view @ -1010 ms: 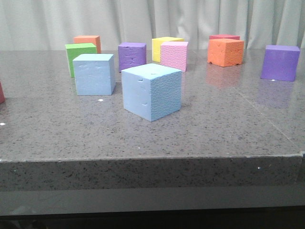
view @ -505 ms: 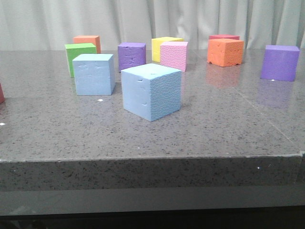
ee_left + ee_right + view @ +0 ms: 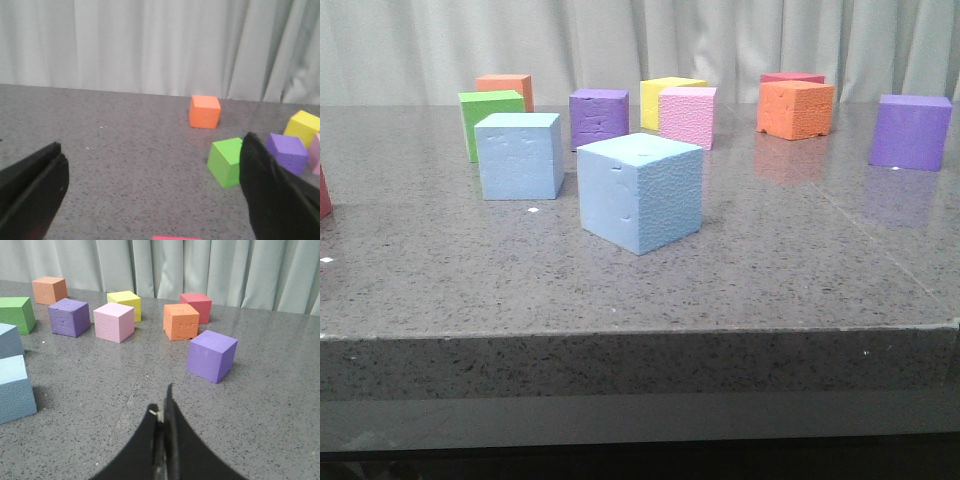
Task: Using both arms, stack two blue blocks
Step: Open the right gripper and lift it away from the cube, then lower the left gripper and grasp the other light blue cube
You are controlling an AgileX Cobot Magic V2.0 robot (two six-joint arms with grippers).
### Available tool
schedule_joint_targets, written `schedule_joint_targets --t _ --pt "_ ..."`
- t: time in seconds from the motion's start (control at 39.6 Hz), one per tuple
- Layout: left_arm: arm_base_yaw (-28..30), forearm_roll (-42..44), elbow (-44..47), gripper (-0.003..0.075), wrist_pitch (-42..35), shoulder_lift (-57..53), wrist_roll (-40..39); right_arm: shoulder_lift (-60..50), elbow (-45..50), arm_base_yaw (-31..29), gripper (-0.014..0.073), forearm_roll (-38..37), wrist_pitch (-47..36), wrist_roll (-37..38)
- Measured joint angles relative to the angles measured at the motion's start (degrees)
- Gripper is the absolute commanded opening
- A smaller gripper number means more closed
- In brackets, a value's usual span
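Observation:
Two pale blue blocks stand on the grey stone table. The nearer blue block (image 3: 640, 192) sits turned corner-on near the middle; the farther blue block (image 3: 518, 154) stands left of it, apart. Both show at the edge of the right wrist view, the nearer (image 3: 15, 389) and the farther (image 3: 9, 340). Neither gripper shows in the front view. My left gripper (image 3: 152, 192) is open and empty over bare table, with a green cube (image 3: 227, 161) beside one finger; no blue block shows in that view. My right gripper (image 3: 162, 407) is shut and empty, well above the table.
Behind the blue blocks stand a green cube (image 3: 490, 120), orange cubes (image 3: 504, 90) (image 3: 794, 108), purple cubes (image 3: 597, 117) (image 3: 908, 131), a yellow cube (image 3: 668, 98), a pink cube (image 3: 686, 116) and a red cube (image 3: 790, 78). A red thing (image 3: 324, 192) pokes in at the left edge. The table's front edge (image 3: 640, 335) is near.
The blocks have not moved; the whole front view has shifted very slightly.

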Motion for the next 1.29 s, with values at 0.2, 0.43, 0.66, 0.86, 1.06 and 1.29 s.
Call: schedule_joint_targets --t 0.2,0.43,0.66,0.86,1.06,1.29 --pt "-11.1 -0.1 -3.7 0.0672 0.4 7.5 0.0 0.0 0.0 0.0 -0.0068 0.0 0.0 0.0" --pt "-23.8 1.2 -11.9 0.0672 4.5 20.2 0.0 0.0 0.0 0.0 -0.0068 0.0 0.0 0.0" --pt "-27.4 1.3 -24.0 0.0672 16.3 34.6 -0.2 0.0 0.0 0.0 -0.0068 0.0 0.6 0.0" --pt "-27.4 1.3 -34.0 0.0672 26.4 45.8 -4.6 0.0 0.1 0.0 -0.0068 0.0 1.0 0.0" --pt "-27.4 1.3 -40.4 0.0672 29.5 53.8 -7.2 0.0 0.2 0.0 -0.0068 0.0 1.6 0.0" --pt "-27.4 2.8 -44.3 0.0672 32.3 60.2 -10.8 0.0 0.2 0.0 -0.0068 0.0 1.6 0.0"
